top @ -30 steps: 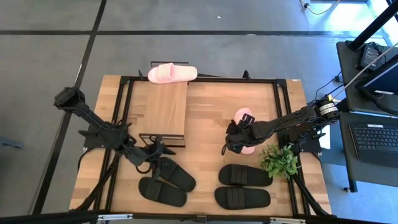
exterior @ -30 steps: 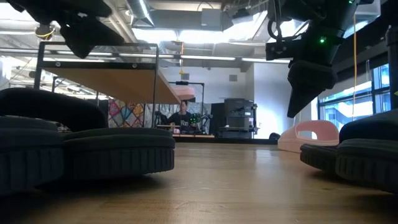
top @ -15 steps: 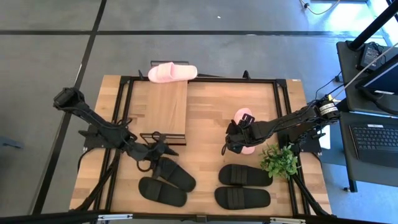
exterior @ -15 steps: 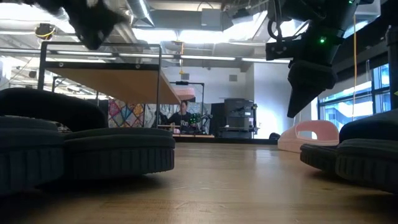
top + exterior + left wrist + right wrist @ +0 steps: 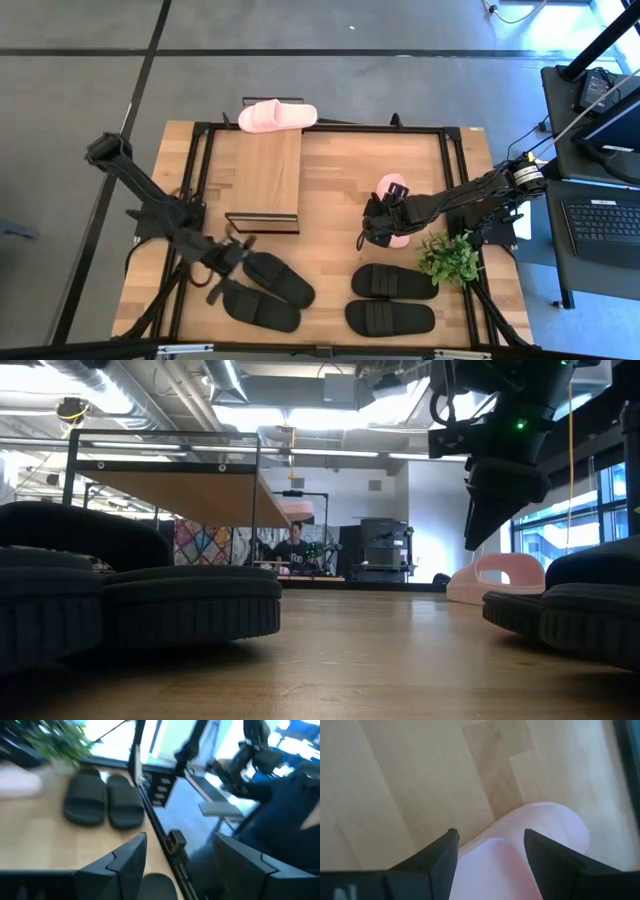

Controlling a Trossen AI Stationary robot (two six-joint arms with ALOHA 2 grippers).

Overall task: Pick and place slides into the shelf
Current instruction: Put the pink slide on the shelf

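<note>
Right tool [image 5: 378, 228] hangs over a light pink open-toed slide [image 5: 395, 213] on the wooden tabletop [image 5: 340, 190], fingers [image 5: 442, 855] spread wide, about the slide's middle, not visibly touching it. Left tool [image 5: 222, 270] sits above the near-left black pair [image 5: 268, 291], fingers [image 5: 125, 860] apart, nothing between them. Second matte black pair [image 5: 392, 299] lies near-right, beside a small green plant [image 5: 449, 258]. The other pink slide [image 5: 277, 117] rests at the far end of the light-wood shelf board [image 5: 266, 177].
</note>
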